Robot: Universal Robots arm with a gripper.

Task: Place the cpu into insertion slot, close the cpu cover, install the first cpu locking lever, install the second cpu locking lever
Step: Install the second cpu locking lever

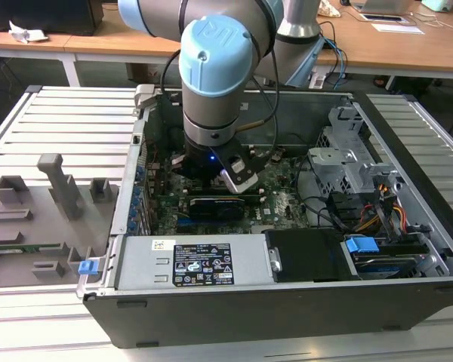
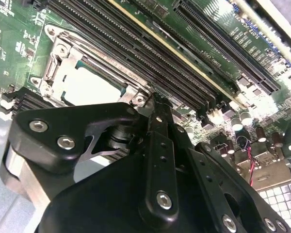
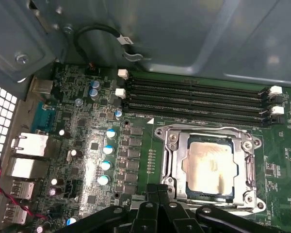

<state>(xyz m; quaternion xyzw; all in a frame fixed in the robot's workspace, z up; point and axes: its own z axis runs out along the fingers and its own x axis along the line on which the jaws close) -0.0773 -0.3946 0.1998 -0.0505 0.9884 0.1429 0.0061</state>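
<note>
The cpu (image 3: 209,167), a silver-grey square chip, lies flat in the insertion slot, which it and the cover mostly hide. The cpu cover (image 3: 178,162), a metal frame with a square window, lies down around the chip. A thin lever rod (image 3: 208,129) runs along the cover's edge beside the memory slots. My gripper (image 3: 158,190) is shut with nothing between its fingers, its tips just off the socket's edge opposite those slots. In the second wrist view the gripper (image 2: 155,99) points at the cover's corner, with the cpu (image 2: 89,86) and cover (image 2: 53,65) beyond. In the exterior view my arm's wrist (image 1: 211,98) reaches down into the open computer case.
Long black memory slots (image 3: 199,99) with white clips run beside the socket. Capacitors (image 3: 106,150) and rear port blocks (image 3: 26,145) stand on the board. The case's metal wall (image 3: 184,39) rises behind. The power supply (image 1: 200,264), drive cage (image 1: 351,162) and cables (image 1: 377,211) crowd the case.
</note>
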